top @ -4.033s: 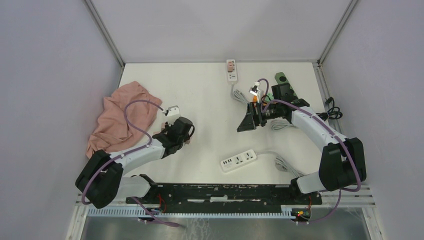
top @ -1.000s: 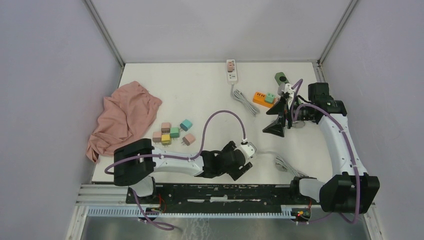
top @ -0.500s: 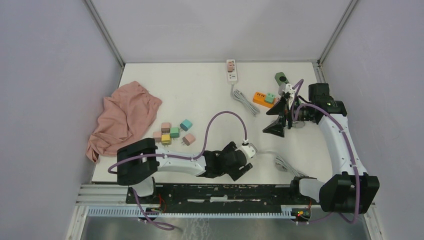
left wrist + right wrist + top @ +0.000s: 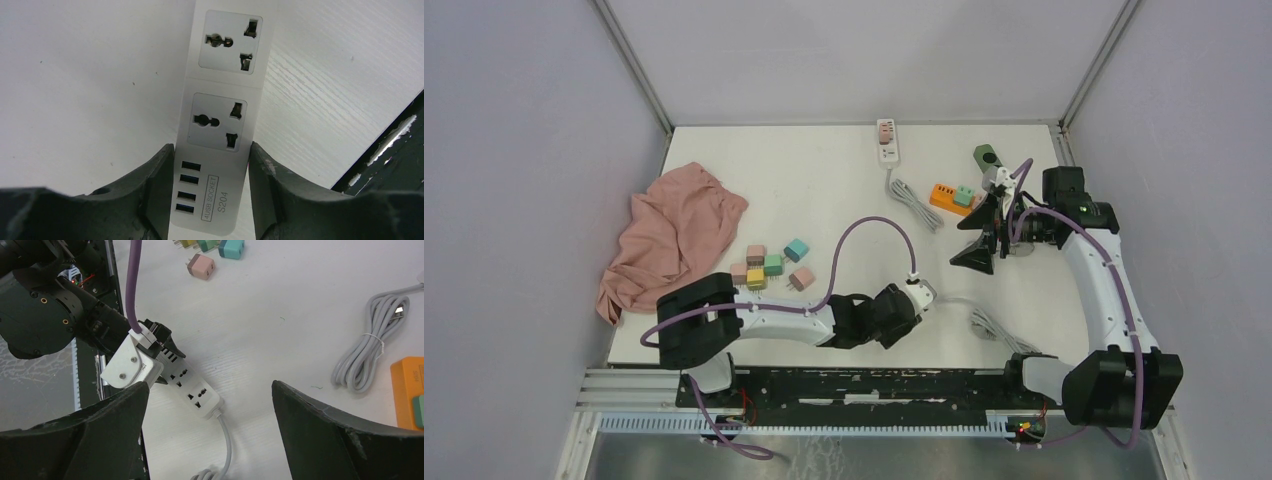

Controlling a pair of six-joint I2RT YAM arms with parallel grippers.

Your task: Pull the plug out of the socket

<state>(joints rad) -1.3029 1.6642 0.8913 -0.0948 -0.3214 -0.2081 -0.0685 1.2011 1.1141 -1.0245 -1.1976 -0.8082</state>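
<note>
Left wrist view shows the left gripper (image 4: 211,150) pinching the long sides of the white plastic power strip (image 4: 220,115), probably light, stiff and slippery; the right gripper (image 4: 210,385) stands wide.

Smooth plastic power strip (image 4: 220,75), matt tabletop (image 4: 90,75)

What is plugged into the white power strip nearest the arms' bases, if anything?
Nothing: on the white power strip, both sockets and all four USB ports are bare in the left wrist view.
</note>
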